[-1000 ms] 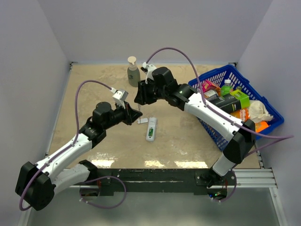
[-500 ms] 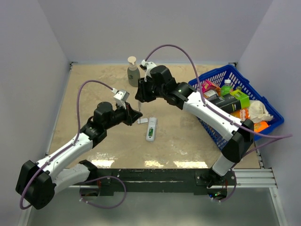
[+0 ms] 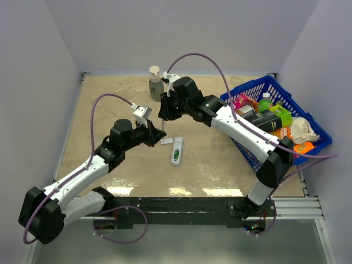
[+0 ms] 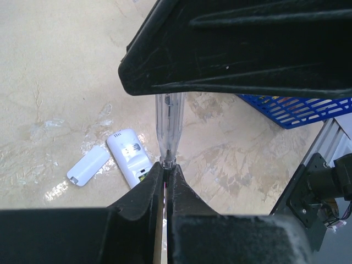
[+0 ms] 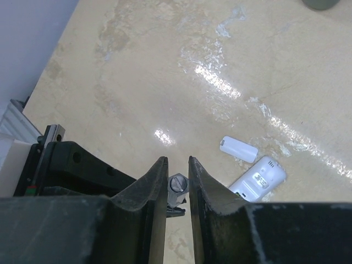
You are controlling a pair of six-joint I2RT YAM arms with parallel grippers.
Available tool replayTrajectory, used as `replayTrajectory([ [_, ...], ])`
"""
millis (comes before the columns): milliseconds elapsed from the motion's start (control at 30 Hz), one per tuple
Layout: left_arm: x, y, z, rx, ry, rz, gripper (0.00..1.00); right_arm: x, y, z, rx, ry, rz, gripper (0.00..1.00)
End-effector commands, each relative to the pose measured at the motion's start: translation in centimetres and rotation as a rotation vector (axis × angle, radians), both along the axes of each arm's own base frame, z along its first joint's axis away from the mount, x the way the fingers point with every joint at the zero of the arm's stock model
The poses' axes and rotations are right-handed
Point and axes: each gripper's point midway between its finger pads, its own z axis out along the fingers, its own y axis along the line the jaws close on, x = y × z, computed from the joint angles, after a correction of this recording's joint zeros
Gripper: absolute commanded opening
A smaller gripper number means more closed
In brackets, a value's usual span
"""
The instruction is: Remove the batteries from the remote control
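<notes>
The remote control lies face down mid-table with its battery recess open. Green of the batteries shows inside it. In the left wrist view the remote control sits just left of my fingers. My left gripper is shut on the lower end of a thin clear-grey stick held upright above the table. My right gripper comes down over the stick's capped top, and its fingers are closing in on both sides of the cap. Both grippers meet just up-left of the remote.
The small white cover piece lies beside the remote's far end; the right wrist view shows the cover piece too. A soap bottle stands at the back. A blue basket full of packages fills the right side.
My right gripper's jaws have narrowed onto the stick's top, and that arm has shifted slightly to the left. The left arm and the remote have stayed put.
</notes>
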Motion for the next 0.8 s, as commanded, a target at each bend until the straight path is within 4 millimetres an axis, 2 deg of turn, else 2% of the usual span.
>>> replayTrajectory([
  [0, 0.6, -0.2, 1.5, -0.001, -0.071, -0.004, 0.00, 0.0, 0.1, 1.4, 0.005, -0.030, 0.022, 0.18],
  [33, 0.6, -0.2, 1.5, 0.000, -0.071, -0.003, 0.00, 0.0, 0.1, 1.4, 0.004, -0.031, 0.022, 0.07],
  [67, 0.6, -0.2, 1.5, 0.001, -0.069, -0.003, 0.00, 0.0, 0.2, 1.5, 0.005, -0.035, 0.025, 0.01],
  [167, 0.8, -0.1, 1.2, 0.011, -0.047, 0.014, 0.00, -0.1, -0.2, 1.8, 0.014, -0.051, 0.018, 0.00],
  [267, 1.1, 0.1, 0.7, 0.018, -0.008, 0.041, 0.27, 0.2, -1.2, 2.5, 0.019, -0.104, -0.019, 0.00],
  [300, 1.1, 0.1, 0.6, 0.012, 0.003, 0.046, 0.44, 0.4, -2.2, 1.3, -0.010, -0.116, -0.054, 0.00],
  [367, 1.1, 0.3, 0.5, 0.006, 0.018, 0.064, 0.53, 0.9, -3.5, 3.2, 0.033, -0.215, -0.110, 0.00],
  [400, 1.1, 0.2, 0.5, -0.006, 0.032, 0.072, 0.57, 0.8, -4.7, 0.8, -0.006, -0.214, -0.138, 0.00],
  [467, 1.0, 0.5, 0.5, -0.018, 0.041, 0.092, 0.64, 0.5, -5.6, 3.5, 0.079, -0.318, -0.159, 0.00],
  [500, 0.9, 0.6, 0.6, -0.031, 0.048, 0.099, 0.65, 0.3, -6.7, 1.5, 0.054, -0.317, -0.192, 0.00],
  [567, 0.9, 0.7, 0.5, -0.047, 0.051, 0.107, 0.69, 0.0, -7.9, 4.1, 0.167, -0.398, -0.253, 0.00],
  [600, 0.8, 0.6, 0.6, -0.058, 0.061, 0.111, 0.70, -0.1, -8.8, 2.3, 0.154, -0.392, -0.286, 0.00],
  [633, 0.8, 0.5, 0.4, -0.061, 0.068, 0.108, 0.70, 0.1, -9.8, 2.1, 0.164, -0.398, -0.344, 0.00],
  [667, 0.8, 0.5, 0.3, -0.062, 0.078, 0.110, 0.72, 0.0, -10.5, 2.9, 0.201, -0.421, -0.374, 0.00],
  [700, 0.7, 0.4, 0.1, -0.064, 0.091, 0.112, 0.74, -0.3, -11.0, 1.5, 0.191, -0.406, -0.392, 0.00],
  [733, 0.8, 0.4, -0.2, -0.063, 0.101, 0.117, 0.75, -0.1, -11.8, 1.2, 0.199, -0.410, -0.439, 0.00],
  [767, 0.8, 0.5, -0.7, -0.058, 0.116, 0.125, 0.77, -0.3, -12.1, 1.9, 0.240, -0.424, -0.456, 0.00],
])
